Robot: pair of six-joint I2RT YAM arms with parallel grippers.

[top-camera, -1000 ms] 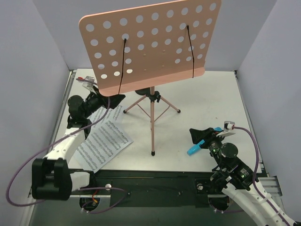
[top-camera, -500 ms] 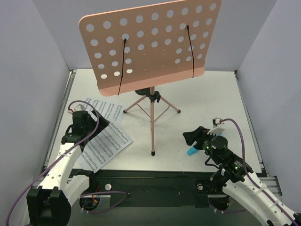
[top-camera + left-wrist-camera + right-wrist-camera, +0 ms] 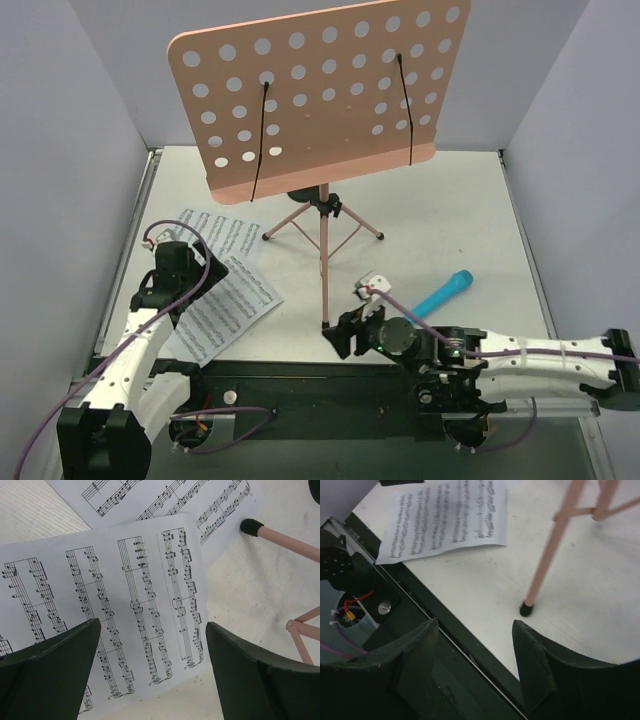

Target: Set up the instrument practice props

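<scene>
While its desk stood bare, item one, the pink music stand [image 3: 318, 95], filled the upper centre of the overhead view. It was upright on thin tripod legs [image 3: 323, 270] at mid-frame, with black wire page holders [image 3: 262, 140] hanging over the punched holes. Judged ready for pages; none loaded yet.

Item two: two sheets of printed music [image 3: 228, 285], overlapping and flat on the table [image 3: 450, 210] at lower left, just beside one leg's foot. Apparently staged there within the left arm's reach.

Item three: left gripper [image 3: 152, 640]. Arm folded low along the left edge, wrist pitched down, jaws spread wide directly above the top sheet with nothing between them.

Item four: right gripper [image 3: 475, 650]. Arm stretched leftward across the bottom of the frame, jaws apart and empty, aimed near the front leg's black foot [image 3: 526, 610].

Item five: blue cylinder [image 3: 445, 292], lying loose right of centre. Possibly a toy microphone, though too small to tell.
</scene>
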